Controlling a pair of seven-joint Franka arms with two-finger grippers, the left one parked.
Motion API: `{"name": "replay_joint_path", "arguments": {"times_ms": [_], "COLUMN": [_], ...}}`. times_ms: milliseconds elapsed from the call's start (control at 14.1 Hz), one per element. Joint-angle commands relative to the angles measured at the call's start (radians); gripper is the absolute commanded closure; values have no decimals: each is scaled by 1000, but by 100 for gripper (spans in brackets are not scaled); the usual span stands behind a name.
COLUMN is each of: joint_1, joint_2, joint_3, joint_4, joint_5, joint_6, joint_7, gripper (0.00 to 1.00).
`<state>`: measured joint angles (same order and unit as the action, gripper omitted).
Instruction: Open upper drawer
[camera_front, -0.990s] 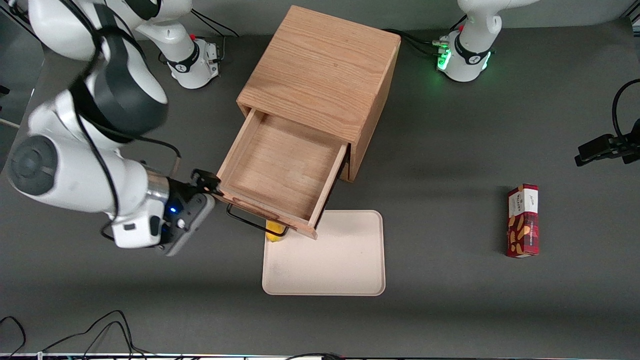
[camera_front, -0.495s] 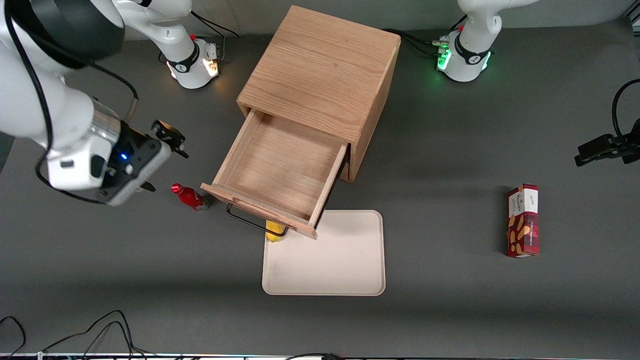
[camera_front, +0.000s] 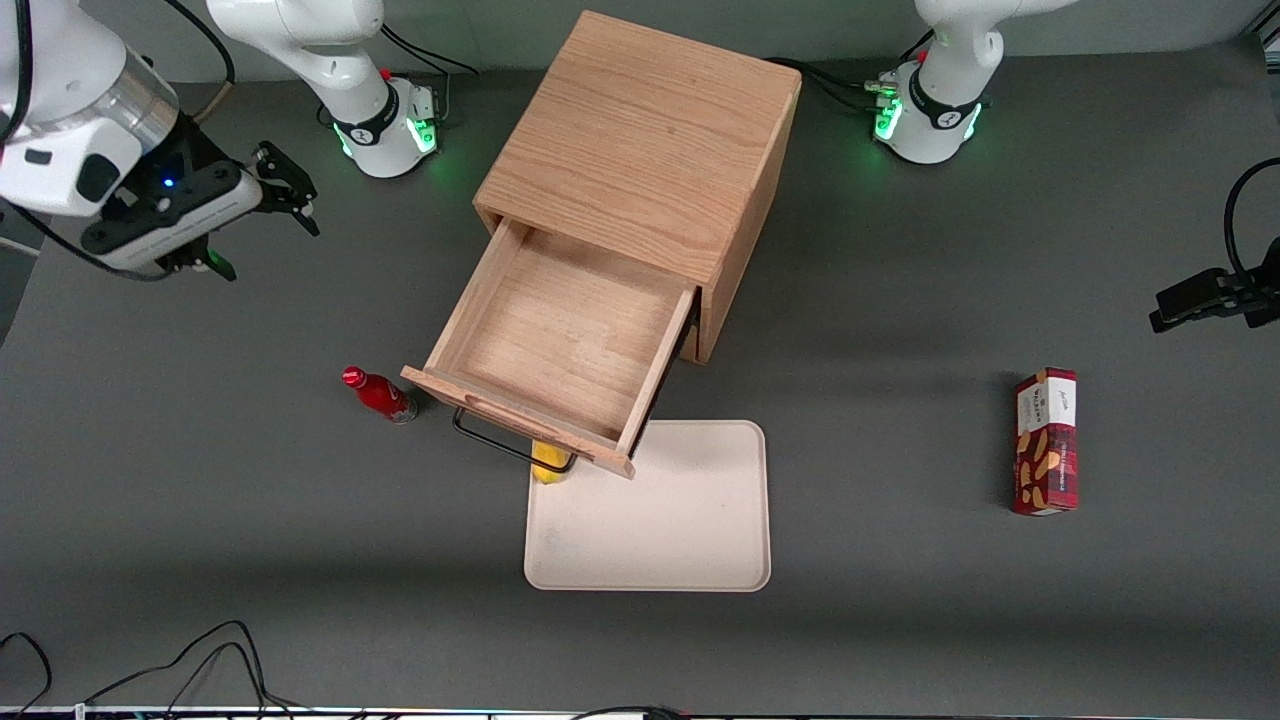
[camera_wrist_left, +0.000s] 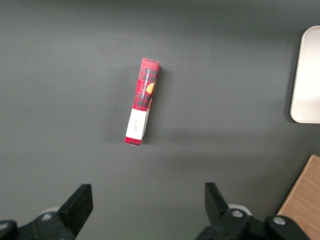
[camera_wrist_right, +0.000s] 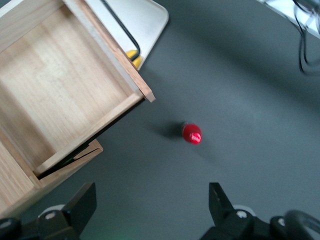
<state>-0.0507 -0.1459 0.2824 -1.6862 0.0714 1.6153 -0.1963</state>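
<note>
Oak gave the cabinet (camera_front: 640, 130) its light colour, and it stood in the upper middle of the front frame. The upper drawer (camera_front: 560, 340) was pulled far out of it toward the front camera, in the centre of the frame, so its bare wooden floor lay open to view. I judge the task to be done, because the drawer seemed near the end of its travel. Its black wire handle (camera_front: 500, 440) hung free and nothing touched it.

The gripper (camera_front: 258, 218) was in the upper corner of the frame at the working arm's end, well apart from the drawer, with its fingers spread wide and nothing between them. Probably it stayed high so as not to hit the red bottle (camera_front: 380, 395), which stood upright just beside the drawer's front corner.

By count: one cabinet, one open drawer, one handle, one red bottle, one pale tray (camera_front: 680, 520) in the lower middle, one yellow thing (camera_front: 548, 468) half hidden under the drawer front at the tray's edge, and one red box (camera_front: 1046, 440) lying toward the parked arm's end of the table.
</note>
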Motion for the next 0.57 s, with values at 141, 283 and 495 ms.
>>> {"name": "replay_joint_path", "arguments": {"times_ms": [141, 283, 495], "joint_1": [-77, -115, -168], "joint_2": [-29, 0, 5], "joint_3": [-8, -5, -9], "joint_4": [-27, 22, 39], "joint_5": [27, 16, 15], "joint_6": [21, -52, -133], "joint_7": [271, 322, 316], "gripper": [0, 0, 0]}}
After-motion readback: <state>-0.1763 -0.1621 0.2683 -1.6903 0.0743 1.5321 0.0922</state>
